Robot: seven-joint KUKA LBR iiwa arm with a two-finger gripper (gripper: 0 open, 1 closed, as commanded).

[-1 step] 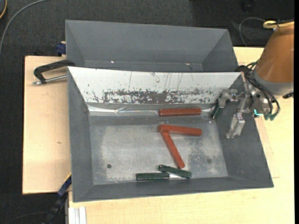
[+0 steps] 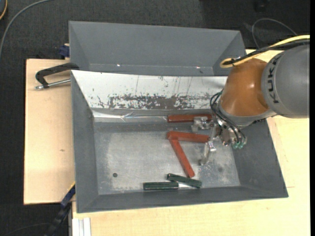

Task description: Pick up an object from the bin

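My gripper (image 2: 205,136) is low in the right half of the bin, under the arm's orange cover. It is open, with one metal finger (image 2: 200,124) behind and one (image 2: 210,148) in front of the right end of a red-brown bar (image 2: 187,136) lying crosswise. A second red-brown bar (image 2: 182,160) runs diagonally from that bar's left end toward the front. A third (image 2: 184,117) lies along the back wall, just behind the gripper.
Two dark green sticks (image 2: 160,186) (image 2: 185,181) lie end to end by the front wall. A small dark speck (image 2: 114,175) sits on the floor at the left. The arm reaches in over the right rim.
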